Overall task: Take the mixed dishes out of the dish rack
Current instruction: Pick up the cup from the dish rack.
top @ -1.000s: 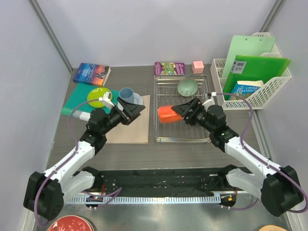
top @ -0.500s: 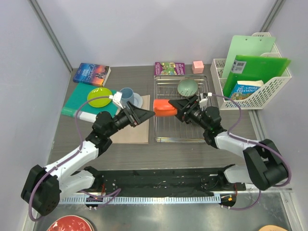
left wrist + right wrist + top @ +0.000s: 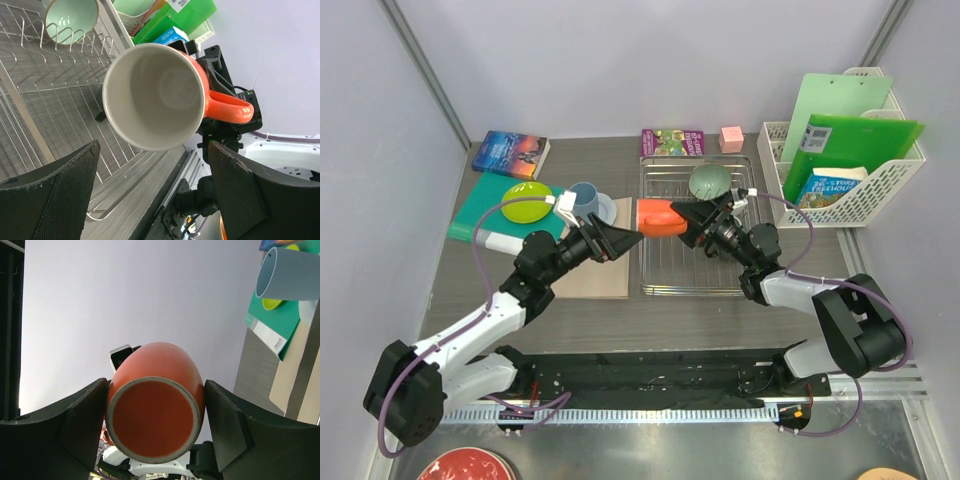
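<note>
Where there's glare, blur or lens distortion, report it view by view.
Top external: even, soft light, only faint shadows, sharp throughout. Left wrist: the orange mug is crisp, there are small glints inside the sage-green bowl, and the dish rack wires look splayed by the wide lens. Right wrist: the mug's base is sharp against a plain wall, with no glare.

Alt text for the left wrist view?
An orange mug, open mouth toward camera, held by the right end effector, between the open fingers of the left end effector. Behind: dish rack with a sage-green bowl.
</note>
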You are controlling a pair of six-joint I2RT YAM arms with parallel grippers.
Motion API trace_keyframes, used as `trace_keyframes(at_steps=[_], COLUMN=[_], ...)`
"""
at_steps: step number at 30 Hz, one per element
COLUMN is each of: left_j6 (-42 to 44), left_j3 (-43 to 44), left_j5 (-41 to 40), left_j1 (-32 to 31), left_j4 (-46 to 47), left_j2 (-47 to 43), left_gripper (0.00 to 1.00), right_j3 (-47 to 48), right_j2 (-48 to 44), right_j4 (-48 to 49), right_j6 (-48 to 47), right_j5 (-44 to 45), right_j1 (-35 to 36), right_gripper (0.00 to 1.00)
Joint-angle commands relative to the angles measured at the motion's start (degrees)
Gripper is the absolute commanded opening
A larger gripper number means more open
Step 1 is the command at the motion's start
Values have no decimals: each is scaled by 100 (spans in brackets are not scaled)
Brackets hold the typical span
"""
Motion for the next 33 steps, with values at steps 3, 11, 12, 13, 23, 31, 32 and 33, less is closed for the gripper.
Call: trace_keyframes(at_steps=[3, 11, 12, 13, 23, 31, 32, 33], left_j6=[433, 846, 907, 951, 1189, 1198, 1207, 1207], left_j3=[366, 542, 568, 586, 674, 656, 648, 656], left_j5=[-361, -414, -414, -423, -475, -475, -501, -510], left_j1=[-52, -350, -455, -499, -1071, -1159, -1168, -1159], left_j4=[2, 46, 46, 63, 64, 64, 55, 55], left_j2=[-137, -146, -146, -137, 47, 145, 153, 144], left_gripper=[87, 85, 84, 84, 64, 36, 36, 37], right_j3=[127, 30, 30, 22, -14, -57, -57, -57], right_j2=[-44, 17, 26, 43, 114, 88, 79, 88], right_j4=[990, 1140, 1183, 1201, 1368, 1404, 1404, 1404], right_j6=[299, 404, 413, 439, 536, 580, 572, 572], right_j5=[-223, -337, -337, -337, -355, -346, -364, -381], right_j1=[-13, -13, -13, -13, -4, -13, 5, 14], right_gripper=[1, 1, 1, 1, 1, 1, 1, 1])
